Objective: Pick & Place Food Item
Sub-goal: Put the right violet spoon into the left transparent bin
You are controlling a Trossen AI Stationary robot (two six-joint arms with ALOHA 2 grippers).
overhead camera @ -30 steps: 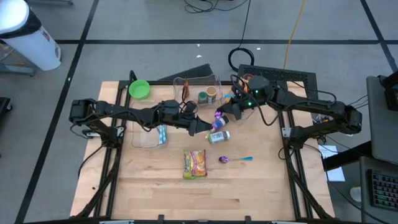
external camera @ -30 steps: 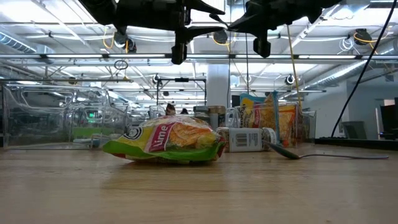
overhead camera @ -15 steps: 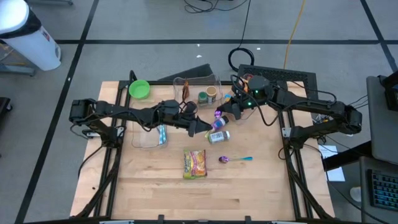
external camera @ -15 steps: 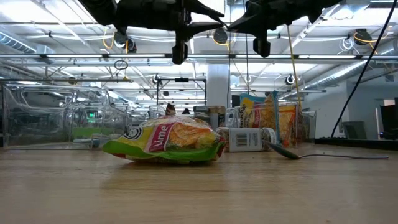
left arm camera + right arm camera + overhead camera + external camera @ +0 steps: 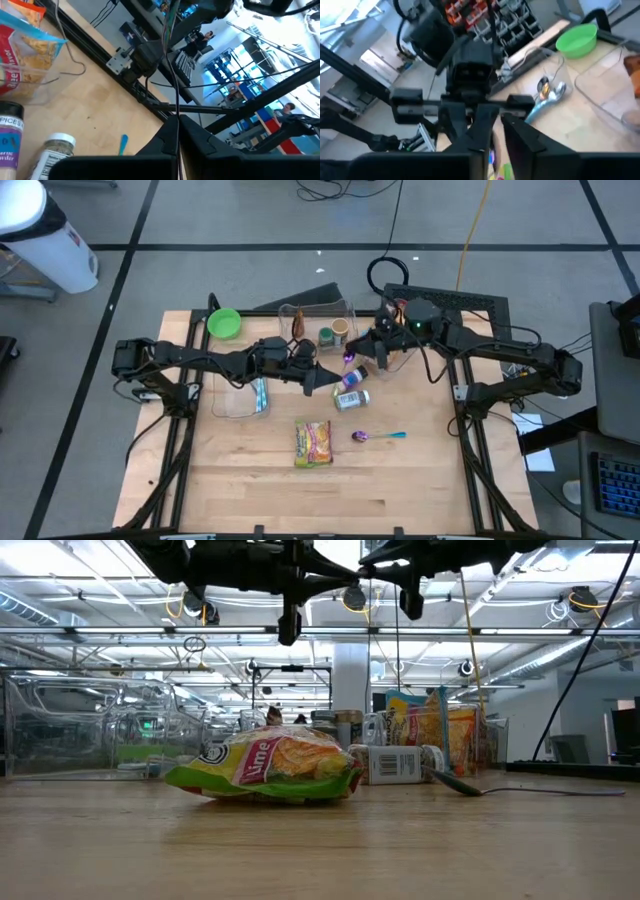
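High view: wooden table point(image 5: 250, 480) on grey floor point(image 5: 200, 220); left hand point(image 5: 322, 377) closed on a thin object; right hand point(image 5: 358, 352) unclear.

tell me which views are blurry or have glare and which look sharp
High view: even light, sharp, both arms and the snack packet clear. Low view: bright ceiling lights glare behind the dark arms, which read as silhouettes; the lime snack packet is crisp. Right wrist view: smeared by motion blur, green bowl soft. Left wrist view: the room behind is washed out by bright light, spice jar slightly soft.

Two black robot arms, the left arm point(image 5: 210, 362) and the right arm point(image 5: 500, 350), have thin black cables, a tiny green light and pointed black fingers point(image 5: 200, 142).
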